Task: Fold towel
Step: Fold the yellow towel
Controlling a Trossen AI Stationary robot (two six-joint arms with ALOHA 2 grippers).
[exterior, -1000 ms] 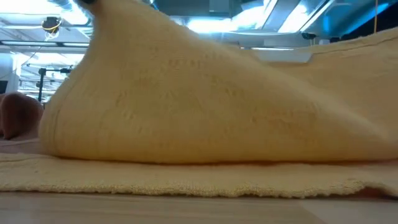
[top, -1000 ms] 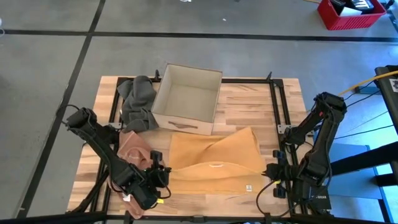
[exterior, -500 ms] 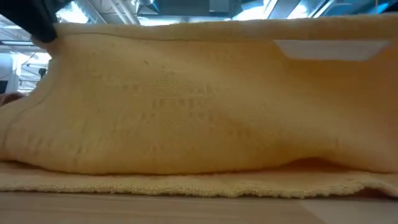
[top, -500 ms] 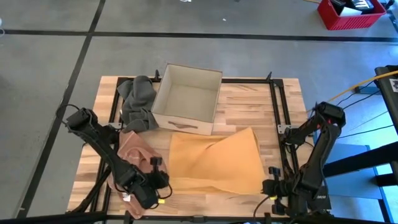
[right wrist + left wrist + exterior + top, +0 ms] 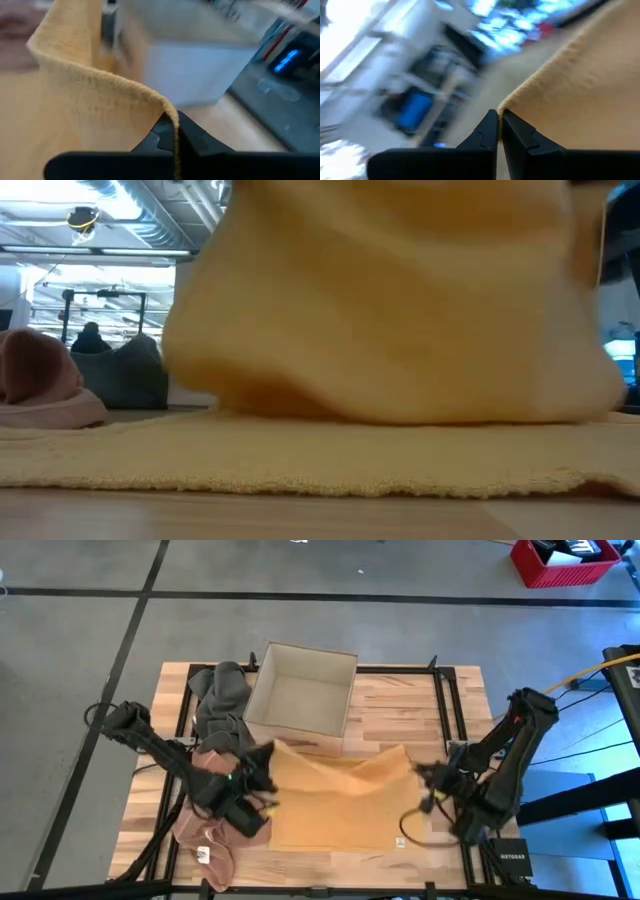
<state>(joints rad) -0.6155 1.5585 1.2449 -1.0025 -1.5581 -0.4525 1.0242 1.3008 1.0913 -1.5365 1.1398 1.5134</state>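
Towel (image 5: 340,802) lies mid-table before the box (image 5: 300,698), our left gripper (image 5: 262,768) and right gripper (image 5: 425,776) both clamped on lifted corners; uneven pulling could skew the fold or slip a corner.

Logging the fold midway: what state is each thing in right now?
Yellow towel: partly lifted, two corners held up.
Left gripper: shut on a towel corner.
Right gripper: shut on a towel edge.
Box: open, empty.
Grey cloth: crumpled.
Pink cloth: crumpled.
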